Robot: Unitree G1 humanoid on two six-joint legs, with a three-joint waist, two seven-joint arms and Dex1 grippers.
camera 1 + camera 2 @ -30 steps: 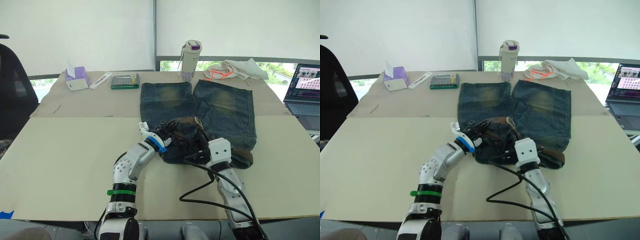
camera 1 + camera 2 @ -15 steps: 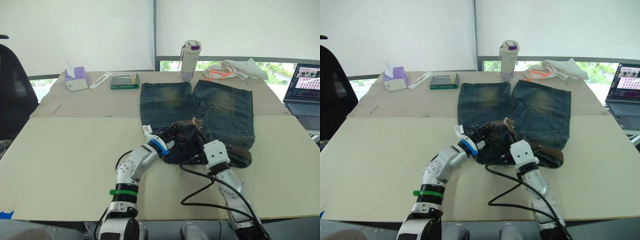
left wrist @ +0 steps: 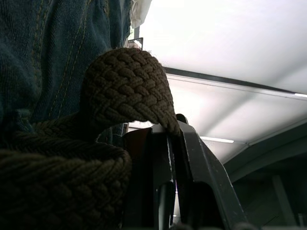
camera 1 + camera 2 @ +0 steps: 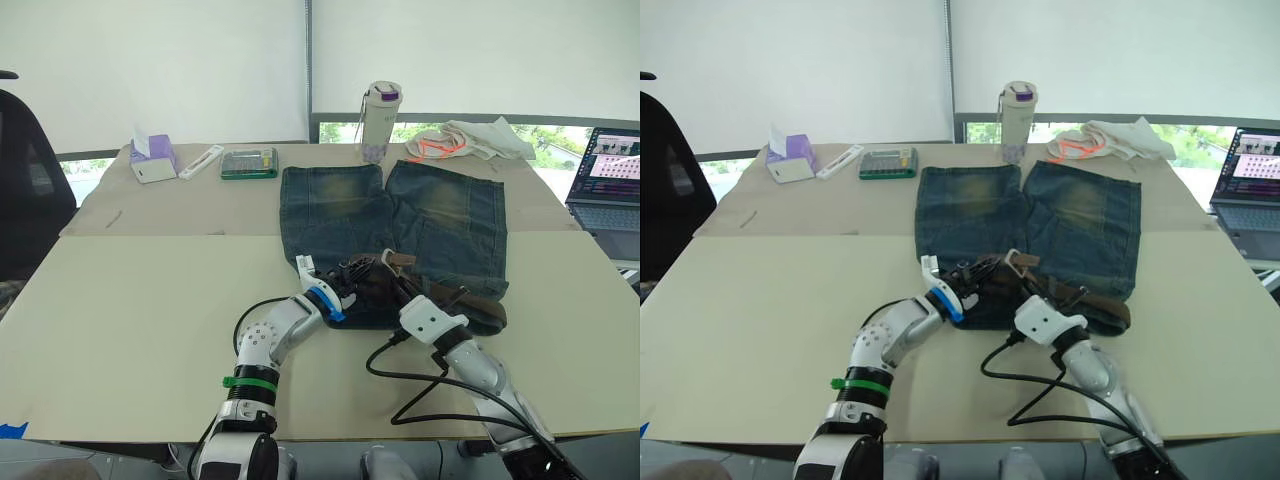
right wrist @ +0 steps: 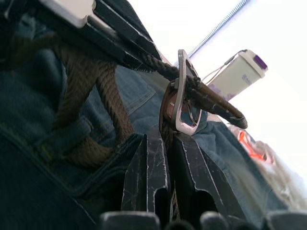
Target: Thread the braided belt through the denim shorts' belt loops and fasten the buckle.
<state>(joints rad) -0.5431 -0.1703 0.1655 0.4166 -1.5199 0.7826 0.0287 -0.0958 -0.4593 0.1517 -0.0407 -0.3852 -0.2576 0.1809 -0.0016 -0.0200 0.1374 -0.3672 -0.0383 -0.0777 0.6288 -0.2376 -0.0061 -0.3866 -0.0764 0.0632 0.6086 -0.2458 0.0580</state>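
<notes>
The denim shorts (image 4: pixel 340 205) lie flat on the table, legs pointing away and waistband toward me. The braided belt (image 4: pixel 480 305) runs along the waistband and bunches up at its middle. My left gripper (image 4: pixel 352 272) is shut on a bent fold of the belt (image 3: pixel 124 81), right against the denim (image 3: pixel 43 48). My right gripper (image 4: pixel 398 280) sits just right of it, shut on the belt end below the buckle (image 5: pixel 184 96). The silvery buckle (image 4: pixel 1015 259) stands raised above the waistband. A belt loop (image 5: pixel 67 136) shows with belt passing by it.
At the far edge stand a bottle (image 4: pixel 381 120), a white cloth with orange cord (image 4: pixel 470 140), a green case with a clear lid, a white stick (image 4: pixel 202 160) and a tissue box (image 4: pixel 152 158). A laptop (image 4: pixel 605 175) is at right, a black chair (image 4: pixel 25 180) at left. A black cable (image 4: pixel 420 400) loops near my right arm.
Both forearms have sunk lower toward the table and the right elbow has swung out to the right. The waistband is still bunched, and the buckle end now stands up between the grippers.
</notes>
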